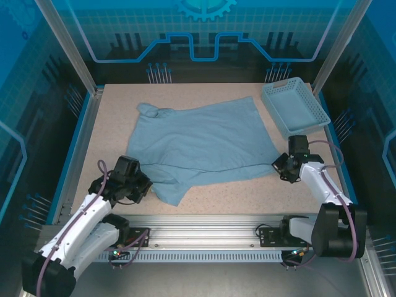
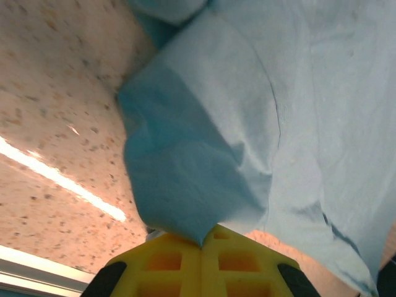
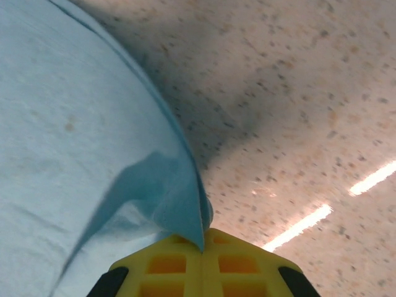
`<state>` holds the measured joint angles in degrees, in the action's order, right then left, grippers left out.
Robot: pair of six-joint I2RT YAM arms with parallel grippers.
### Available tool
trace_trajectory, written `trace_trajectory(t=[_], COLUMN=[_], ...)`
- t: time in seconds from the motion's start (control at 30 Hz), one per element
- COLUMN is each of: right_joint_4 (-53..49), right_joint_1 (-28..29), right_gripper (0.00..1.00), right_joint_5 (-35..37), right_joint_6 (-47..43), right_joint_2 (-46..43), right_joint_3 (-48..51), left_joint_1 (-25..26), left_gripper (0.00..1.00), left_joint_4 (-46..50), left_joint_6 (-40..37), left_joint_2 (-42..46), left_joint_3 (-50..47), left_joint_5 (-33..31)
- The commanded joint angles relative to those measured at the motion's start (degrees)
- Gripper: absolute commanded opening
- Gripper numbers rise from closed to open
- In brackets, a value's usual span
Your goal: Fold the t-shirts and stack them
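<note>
While the t-shirt [image 1: 204,145] lies spread across the middle of the table [image 1: 247,192], its near edge is pinched at both ends. It is a single pale blue shirt, mostly flat, with a bunched fold at its far-left corner and a doubled-over flap, probably a sleeve, at the near-left. Its straight right edge looks like the hem. No lettering shows on the upper face.

The left jaws are closed on the fabric at the near-left, just beside that flap. In the left wrist view a shadowed tuck of cloth runs straight into the seam between the yellow pads [image 2: 167,263]. The right jaws are closed on the near-right corner, and in the right wrist view the stitched edge vanishes between the same kind of pads.

The shirt should handle as light, limp knit. It has no stiffness, so it will likely sag between the two grips and trail whatever is not held. A narrow pinch on a single layer could slip under a hard pull, so the doubled hem and seams are the safer places to hold. Two holds on one edge, as here, should keep that edge taut enough to carry over in a fold. The loose flap may drag or crease underneath.

A light blue mesh basket [image 1: 274,110] stands at the far right, just beside the shirt's far-right corner, where a swinging edge could catch it.
</note>
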<state>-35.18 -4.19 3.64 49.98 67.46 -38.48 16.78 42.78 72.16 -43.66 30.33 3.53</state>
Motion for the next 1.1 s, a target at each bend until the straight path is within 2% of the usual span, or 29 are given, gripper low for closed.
trace_trajectory(t=[0.0,0.03,0.13,0.2,0.23,0.3,0.4,0.47,0.57,0.67,0.73,0.93,1.07], right_joint_4=[-4.78,-5.76,-9.44,-11.21,-12.21,-13.19,-10.23,-3.33,8.21,15.28,15.97,16.55,16.71], right_joint_1=[-0.53,-0.56,0.07,1.27,2.36,4.28,8.75,13.22,18.3,20.97,21.99,22.56,22.11], right_gripper=[0.01,0.11,0.37,0.46,0.48,0.49,0.5,0.5,0.5,0.49,0.49,0.47,0.47], right_joint_5=[2.97,3.35,5.25,6.75,7.59,8.69,7.72,5.06,-1.59,-7.87,-10.16,-11.65,-11.76], right_joint_6=[0.87,1.05,2.2,2.71,2.99,3.25,2.22,-0.45,-4.22,-5.67,-6.61,-7.7,-7.13], right_joint_2=[-2.04,-2.28,-4.13,-6.38,-7.75,-9.91,-11.47,-10.78,-7.33,-1.61,2.02,6.31,7.18], right_joint_3=[0.73,0.68,-0.16,-1.22,-2.02,-3.49,-5.26,-5.49,-6.17,-9.0,-11.51,-15.95,-16.16], left_joint_1=[0.36,0.36,0.28,-0.11,-0.73,-2.94,-8.52,-11.54,-13.32,-13.39,-13.44,-13.46,-13.79], left_gripper=[0.0,0.02,0.44,0.61,0.65,0.66,0.6,0.56,0.57,0.62,0.63,0.63,0.61], left_joint_4=[7.06,7.37,7.19,7.27,7.65,7.1,0.72,-6.65,-15.06,-19.69,-22.86,-23.98,-18.32], left_joint_6=[1.37,1.51,0.13,-2.65,-4.32,-7.7,-8.5,-6.04,-0.93,4.47,9.12,19.96,22.0], left_joint_2=[0.07,-0.09,-1.16,-4.11,-6.45,-11.59,-20.06,-27.52,-41.07,-54.27,-61.29,-75.91,-80.39], left_joint_3=[1.68,1.79,3.92,8.27,11.57,18.0,25.03,28.49,36.48,46.12,51.32,62.86,67.92], left_joint_5=[-6.79,-7.19,-9.46,-11.23,-11.9,-11.69,-7.19,-3.58,1.39,3.78,4.82,3.1,0.19])
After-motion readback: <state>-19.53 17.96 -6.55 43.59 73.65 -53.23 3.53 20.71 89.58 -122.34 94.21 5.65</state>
